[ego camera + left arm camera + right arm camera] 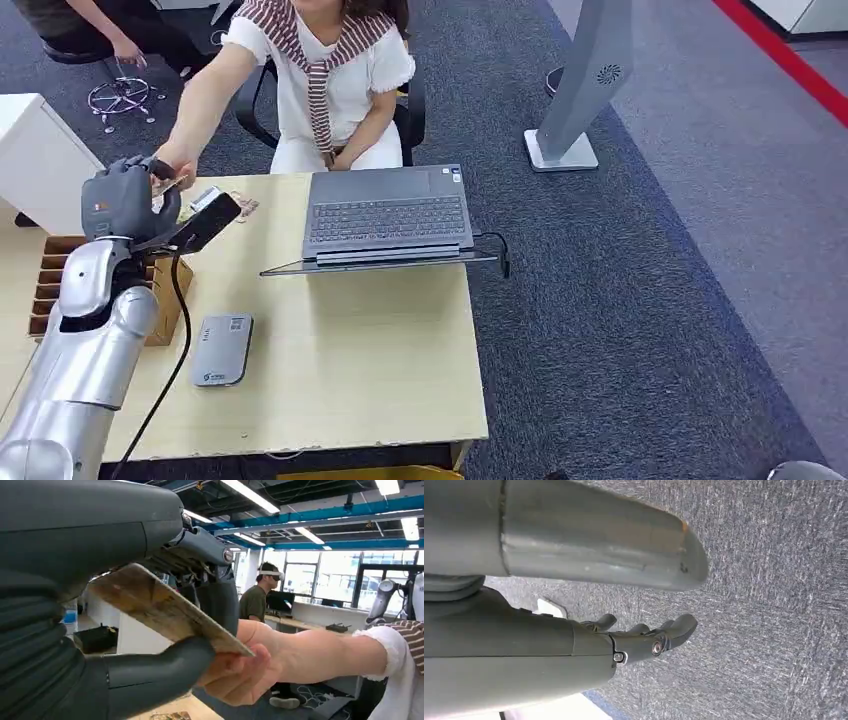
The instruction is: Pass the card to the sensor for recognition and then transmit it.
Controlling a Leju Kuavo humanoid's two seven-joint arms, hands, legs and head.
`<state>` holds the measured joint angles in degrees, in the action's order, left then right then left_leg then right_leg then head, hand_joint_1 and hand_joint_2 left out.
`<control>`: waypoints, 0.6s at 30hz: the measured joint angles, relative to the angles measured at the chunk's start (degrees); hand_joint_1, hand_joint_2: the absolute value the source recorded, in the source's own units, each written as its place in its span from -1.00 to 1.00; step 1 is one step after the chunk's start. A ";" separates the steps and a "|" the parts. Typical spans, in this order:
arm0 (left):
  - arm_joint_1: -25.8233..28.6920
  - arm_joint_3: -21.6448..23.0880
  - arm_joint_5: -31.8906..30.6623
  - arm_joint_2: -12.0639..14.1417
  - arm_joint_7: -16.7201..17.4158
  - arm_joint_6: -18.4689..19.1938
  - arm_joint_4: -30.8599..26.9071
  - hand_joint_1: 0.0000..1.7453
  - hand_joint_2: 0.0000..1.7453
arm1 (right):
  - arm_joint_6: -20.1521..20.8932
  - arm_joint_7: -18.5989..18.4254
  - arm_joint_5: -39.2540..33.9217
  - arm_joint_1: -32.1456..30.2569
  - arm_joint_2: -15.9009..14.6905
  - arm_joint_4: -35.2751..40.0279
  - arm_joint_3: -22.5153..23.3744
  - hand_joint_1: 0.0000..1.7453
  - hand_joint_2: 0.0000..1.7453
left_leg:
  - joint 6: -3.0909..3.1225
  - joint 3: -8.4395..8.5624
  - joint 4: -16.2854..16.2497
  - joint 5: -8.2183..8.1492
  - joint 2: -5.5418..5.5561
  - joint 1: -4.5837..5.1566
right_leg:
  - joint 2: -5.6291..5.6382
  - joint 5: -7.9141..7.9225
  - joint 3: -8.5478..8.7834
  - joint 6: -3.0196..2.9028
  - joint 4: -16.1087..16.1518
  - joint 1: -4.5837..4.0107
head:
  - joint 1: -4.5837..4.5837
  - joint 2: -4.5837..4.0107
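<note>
At about nine o'clock in the head view, the robot's grey left hand (128,197) is raised above the far-left part of the pale wooden table (380,370), and the left wrist view shows its thick thumb and dark fingers pinching a worn, brownish flat card (165,607). A seated person's outstretched hand (240,675) grips the card's other end, so both hold it at once (the card itself is barely discernible from the head camera). Just beside the left hand, toward three o'clock, a black tilted cabled camera on the robot's left wrist rises above a brown wooden slotted box (60,285). At six o'clock from the camera a flat grey rectangular device (221,350) lies on the table. Further right, around twelve o'clock on the table, an open dark grey laptop (388,215) sits on a stand. The robot's right hand (639,637) hangs over grey carpet (774,580), fingers loosely apart and holding nothing.
</note>
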<state>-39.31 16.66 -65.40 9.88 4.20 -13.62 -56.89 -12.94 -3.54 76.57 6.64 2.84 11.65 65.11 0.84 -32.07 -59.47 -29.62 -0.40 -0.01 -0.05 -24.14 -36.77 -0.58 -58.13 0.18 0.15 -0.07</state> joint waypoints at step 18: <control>0.01 0.02 0.17 0.00 -0.22 -0.31 0.00 1.00 1.00 | 0.46 -0.15 0.78 0.00 -0.04 0.00 -0.96 -1.00 -1.00 | 0.00 0.00 0.00 0.00 0.00 0.00 | 0.00 0.00 0.00 0.00 0.00 0.00 | 0.00 0.00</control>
<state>-39.30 16.68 -65.22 9.88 3.98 -13.92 -56.89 -12.48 -3.69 77.35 6.64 2.80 11.65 64.15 0.84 -32.08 -59.47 -29.62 -0.40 -0.01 -0.05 -24.14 -36.77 -0.58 -58.13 0.18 0.15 -0.07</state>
